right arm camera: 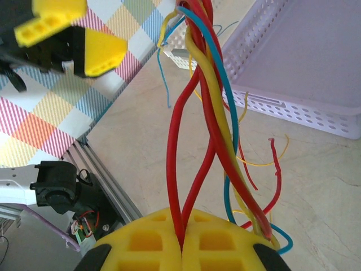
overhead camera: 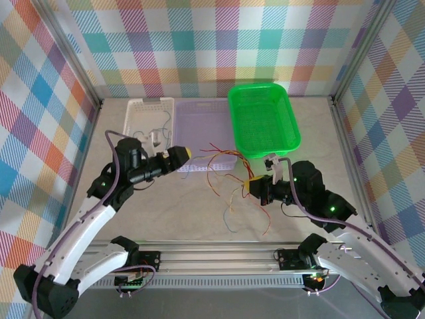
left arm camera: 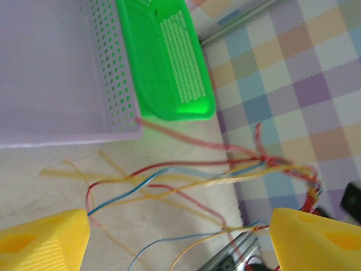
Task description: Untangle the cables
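Right claw (right arm camera: 183,240) clenched on cables (right arm camera: 220,135); left claw (left arm camera: 179,237) released, hovering near them. Risk: pulling the whole bundle tightens the tangle.

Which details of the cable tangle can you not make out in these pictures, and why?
Top external: how the cables cross one another; the strands are too thin there.
Right wrist: how many strands the right gripper clamps; its fingers hide the pinch, and the top edge cuts the bundle off.
Left wrist: the knot toward the right edge, beyond the open left gripper; it is blurred.
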